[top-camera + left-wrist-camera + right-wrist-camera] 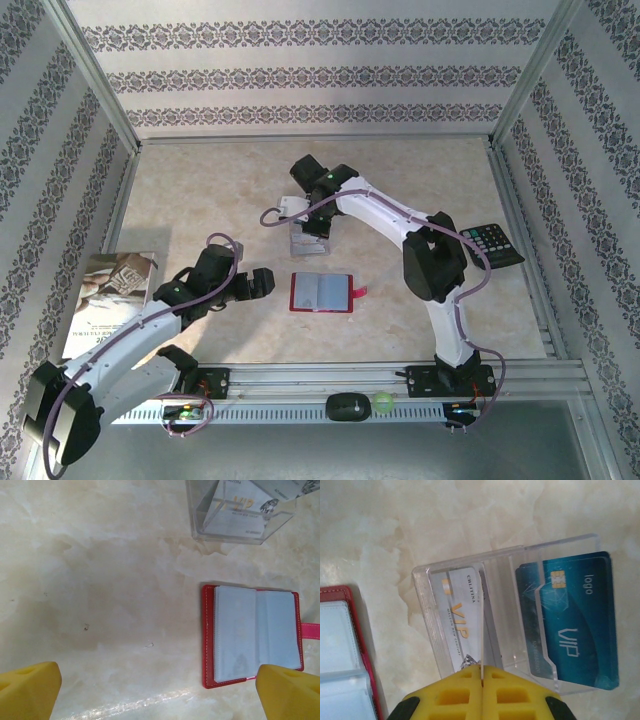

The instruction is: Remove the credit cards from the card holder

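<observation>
The red card holder lies open and flat on the table, its clear sleeves looking empty and its pink strap tab pointing right. My left gripper hovers open just left of it, with yellow fingers wide apart. My right gripper is shut on the silver-grey credit card, which stands in the front slot of a clear acrylic stand. The blue credit card rests in the stand's back slot. The holder's red edge shows in front of the stand.
A black calculator lies at the right edge. A book lies at the left, beside my left arm. A dark oval object and a green ball sit on the front rail. The acrylic stand is just behind the holder.
</observation>
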Robot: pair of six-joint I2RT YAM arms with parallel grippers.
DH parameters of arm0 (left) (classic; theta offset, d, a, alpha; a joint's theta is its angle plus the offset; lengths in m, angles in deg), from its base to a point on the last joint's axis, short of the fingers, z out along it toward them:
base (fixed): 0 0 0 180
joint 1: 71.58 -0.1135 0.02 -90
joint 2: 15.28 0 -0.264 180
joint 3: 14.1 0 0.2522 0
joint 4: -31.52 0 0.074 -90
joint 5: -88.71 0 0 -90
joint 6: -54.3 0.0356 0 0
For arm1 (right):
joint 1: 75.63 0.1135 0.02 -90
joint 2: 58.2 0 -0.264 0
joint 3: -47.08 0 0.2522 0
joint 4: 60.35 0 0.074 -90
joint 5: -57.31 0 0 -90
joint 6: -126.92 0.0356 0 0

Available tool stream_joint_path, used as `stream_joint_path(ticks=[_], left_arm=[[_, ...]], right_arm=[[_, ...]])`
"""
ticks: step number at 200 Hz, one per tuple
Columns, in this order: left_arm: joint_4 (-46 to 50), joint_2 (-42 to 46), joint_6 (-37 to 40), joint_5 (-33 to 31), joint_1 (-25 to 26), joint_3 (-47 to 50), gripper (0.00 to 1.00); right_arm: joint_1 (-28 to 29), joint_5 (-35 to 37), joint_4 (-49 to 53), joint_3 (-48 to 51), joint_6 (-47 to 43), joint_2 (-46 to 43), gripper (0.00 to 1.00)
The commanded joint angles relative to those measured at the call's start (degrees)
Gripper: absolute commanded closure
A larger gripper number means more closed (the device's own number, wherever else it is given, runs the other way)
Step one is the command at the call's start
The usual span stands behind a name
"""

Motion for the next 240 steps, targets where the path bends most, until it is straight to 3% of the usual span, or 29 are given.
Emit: stream_joint_path(ticks=[1, 68, 78, 97, 143, 183, 214, 240], left_arm=[[1.29, -0.78, -0.17, 0.00, -1.22, 0.56, 0.00], [-0.32, -1.87, -0.13, 1.08, -1.98, 0.82, 0.00], [-0.40, -1.84, -0.15, 1.16, -2.04, 0.78, 0.01], [-0.49, -1.45, -0.29, 1.62, -2.17, 0.89, 0.00], [-2.63, 1.49, -1.86, 2.86, -2.31, 2.22, 0.00], [-5.76, 3.93, -3.61, 2.86, -2.35, 4.19, 0.00], [-12.06, 3.23, -5.77, 4.73, -2.48, 7.04, 0.00], [-16.09, 1.18, -6.63, 6.15, -2.75, 8.08, 0.00]], right_arm=[[0.50, 0.76, 2.84, -1.98, -1.89, 1.31, 1.00], [1.15, 0.30, 4.03, -3.58, -1.74, 3.71, 1.00], [1.20, 0.85, 3.02, -3.58, -1.08, 3.68, 0.94], [1.28, 1.82, 0.15, -3.04, 0.43, 2.68, 0.73], [1.21, 0.24, -14.44, 3.62, 7.35, -7.28, 0.61], [2.54, -2.00, -25.64, 14.59, 24.69, -17.86, 0.58], [5.64, 0.88, -34.60, 27.08, 42.12, -25.80, 0.58], [8.07, 3.65, -35.82, 34.83, 52.64, -30.70, 0.58]])
